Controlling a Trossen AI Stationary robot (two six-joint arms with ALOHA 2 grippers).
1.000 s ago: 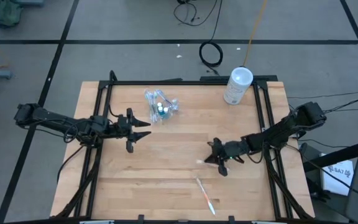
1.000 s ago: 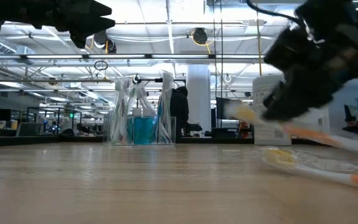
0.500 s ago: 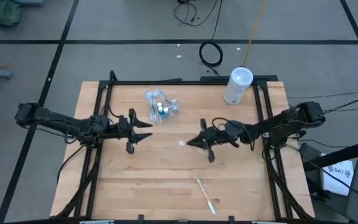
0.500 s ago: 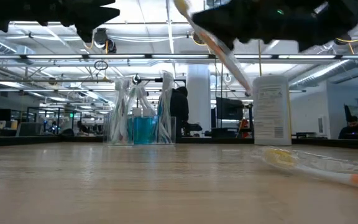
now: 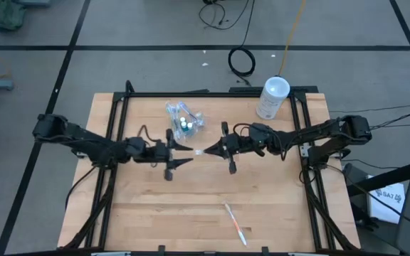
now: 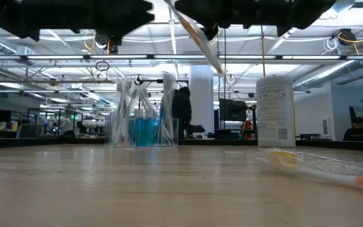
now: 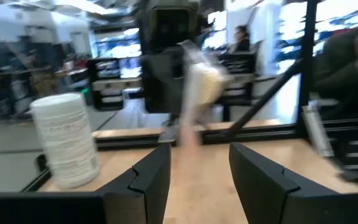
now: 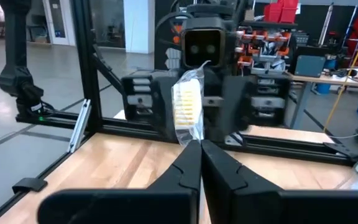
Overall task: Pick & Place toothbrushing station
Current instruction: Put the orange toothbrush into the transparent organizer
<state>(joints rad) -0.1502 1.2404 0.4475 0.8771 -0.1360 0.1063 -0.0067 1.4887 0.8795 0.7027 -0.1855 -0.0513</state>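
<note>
My right gripper [image 5: 216, 151] is shut on a toothbrush in a clear wrapper [image 8: 187, 104], held above the table's middle. The same brush shows slanting in the low view [image 6: 197, 34]. My left gripper [image 5: 186, 153] is open and faces it from the table's left. The brush's head end [image 7: 197, 87] lies just ahead of its fingers [image 7: 142, 180]; I cannot tell whether they touch it. The clear pouch [image 5: 184, 121] holds teal tubes and brushes and stands on the table farther back. It also shows in the low view [image 6: 140, 120]. Another wrapped toothbrush [image 5: 235, 222] lies near the front edge. My right gripper pinches the wrapped toothbrush between its two fingers, on the handle just below the head [image 8: 193, 138]. The fingers come level from the table's right. The head sticks out past the fingertips toward my left gripper. The brush is tilted and clear of the table.
A large whitish canister [image 5: 272, 98] stands at the far right of the table and shows in the low view [image 6: 275, 112]. A black frame rail [image 5: 212, 93] runs round the wooden top. Bare wood lies at the table's near left.
My right gripper has risen from low at the table's near right and gone toward the left and far side, carrying the wrapped toothbrush clear of the table. My left gripper has gone toward the right, so the two now face each other closely.
</note>
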